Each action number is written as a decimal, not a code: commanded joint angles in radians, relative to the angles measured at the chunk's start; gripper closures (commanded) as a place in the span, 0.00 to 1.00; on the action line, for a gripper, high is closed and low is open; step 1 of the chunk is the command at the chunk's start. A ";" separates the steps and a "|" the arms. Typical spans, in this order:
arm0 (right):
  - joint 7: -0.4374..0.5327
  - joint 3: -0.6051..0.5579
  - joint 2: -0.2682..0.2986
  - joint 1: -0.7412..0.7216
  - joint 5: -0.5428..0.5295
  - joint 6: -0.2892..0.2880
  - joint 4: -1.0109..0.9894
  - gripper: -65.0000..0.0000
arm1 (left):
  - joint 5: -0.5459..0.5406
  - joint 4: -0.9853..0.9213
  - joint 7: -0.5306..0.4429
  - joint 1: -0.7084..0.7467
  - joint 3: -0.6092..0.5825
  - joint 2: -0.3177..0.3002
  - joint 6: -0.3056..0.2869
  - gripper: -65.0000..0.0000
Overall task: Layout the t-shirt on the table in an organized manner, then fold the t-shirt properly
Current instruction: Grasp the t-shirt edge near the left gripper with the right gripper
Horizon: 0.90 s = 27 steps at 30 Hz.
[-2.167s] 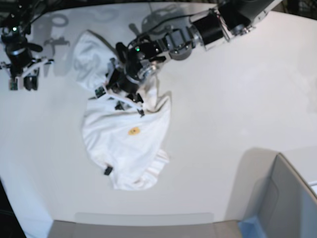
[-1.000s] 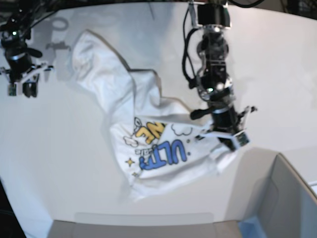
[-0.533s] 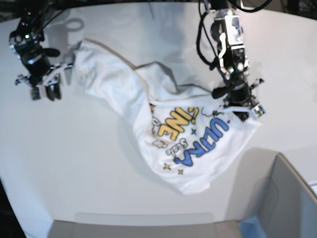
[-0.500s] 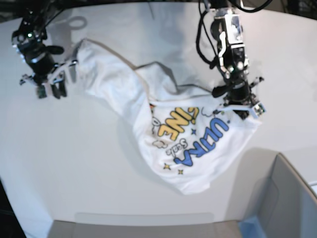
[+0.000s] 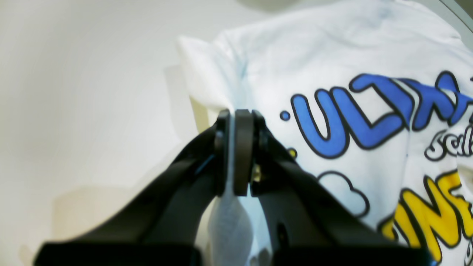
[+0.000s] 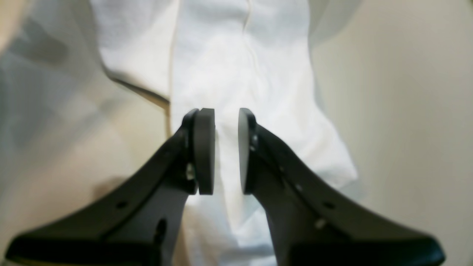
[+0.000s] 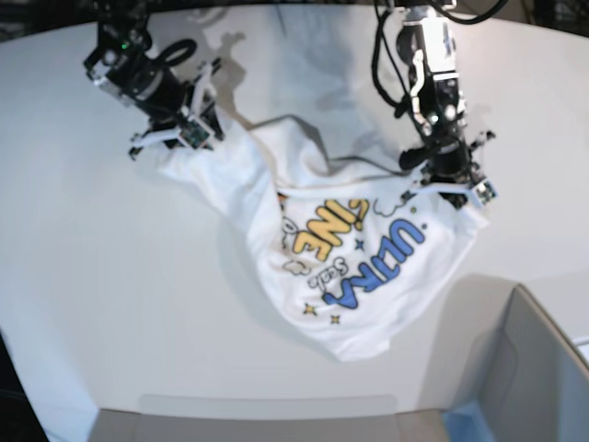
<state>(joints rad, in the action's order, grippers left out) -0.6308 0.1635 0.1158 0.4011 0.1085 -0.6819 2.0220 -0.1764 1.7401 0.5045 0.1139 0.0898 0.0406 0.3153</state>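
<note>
The white t-shirt lies rumpled on the white table, its blue and yellow lettering facing up. At the shirt's right edge my left gripper is pinching the cloth. In the left wrist view that left gripper is shut on a fold of the t-shirt beside the blue letters. My right gripper hovers over the shirt's far left end. In the right wrist view the right gripper stands open with a narrow gap, plain white t-shirt cloth showing under it.
A grey open-topped bin stands at the front right corner, close to the shirt's lower hem. Bare table lies left of the held fold, and bare table shows right of the shirt's end.
The right arm has swung in from the far left to the shirt's left end. The left gripper has moved to the shirt's right edge and shut on it.
</note>
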 commanded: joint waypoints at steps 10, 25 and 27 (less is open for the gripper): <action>0.018 -0.163 -0.041 -0.052 0.257 -0.016 -0.011 0.81 | 0.010 0.018 -0.022 -0.010 0.003 -0.002 -0.003 0.96; 0.016 -0.170 -0.034 -0.089 0.257 0.049 -0.077 0.82 | 0.010 0.018 -0.022 -0.010 0.001 0.000 -0.003 0.96; 0.016 -0.169 -0.034 -0.101 0.259 0.058 -0.097 0.82 | 0.010 0.018 -0.022 -0.010 0.000 0.000 -0.003 0.96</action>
<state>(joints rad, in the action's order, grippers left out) -0.6323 -0.0051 0.0795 0.3092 0.3710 -0.6388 1.9079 -0.1772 1.7397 0.5072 0.1150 0.0933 0.0444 0.3145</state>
